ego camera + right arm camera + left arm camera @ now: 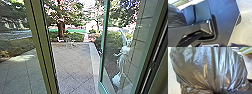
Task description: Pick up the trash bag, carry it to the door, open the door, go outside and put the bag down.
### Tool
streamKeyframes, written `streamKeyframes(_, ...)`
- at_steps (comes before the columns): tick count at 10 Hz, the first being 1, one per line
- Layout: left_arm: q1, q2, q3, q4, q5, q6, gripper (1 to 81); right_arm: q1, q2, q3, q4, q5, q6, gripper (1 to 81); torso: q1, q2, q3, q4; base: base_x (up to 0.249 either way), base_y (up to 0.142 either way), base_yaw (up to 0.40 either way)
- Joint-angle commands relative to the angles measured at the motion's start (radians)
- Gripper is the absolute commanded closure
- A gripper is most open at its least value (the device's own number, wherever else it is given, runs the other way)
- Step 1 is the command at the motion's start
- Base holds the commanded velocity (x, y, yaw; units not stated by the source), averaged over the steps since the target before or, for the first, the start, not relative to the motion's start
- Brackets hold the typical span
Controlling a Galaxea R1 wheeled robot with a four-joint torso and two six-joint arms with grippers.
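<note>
The black trash bag [205, 69] bulges large and shiny in the left wrist view. Its folds run together at my left gripper [217, 92], which is shut on the gathered plastic. Part of the same dark bag [175, 16] is seen in the right wrist view, beside the robot's base. In the head view, the glass door [102, 57] stands open on the right side of the doorway, swung outward. How my right gripper stands, I cannot tell.
A door post [41, 47] rises left of the opening. Outside lies a paved yard [72, 62] with a pale curb [94, 60]. A white winged statue [121, 58] stands behind the door glass. Trees [61, 27] and bushes are farther off.
</note>
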Motion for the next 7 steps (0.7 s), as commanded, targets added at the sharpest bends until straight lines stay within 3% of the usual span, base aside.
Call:
streamKeyframes(1,-0.048,0.005,0.003,0.004,0.061,0.01,81.1,0.039,0.004,0.004,-0.004,-0.063,-0.006,1.0,0.0,0.0,0.0,0.0,0.0,-0.103,0.0)
streamKeyframes(7,-0.047,0.007,0.003,0.006,0.06,0.016,81.1,0.04,0.004,0.004,-0.003,-0.063,-0.006,1.0,0.0,0.0,0.0,0.0,0.0,-0.101,0.0)
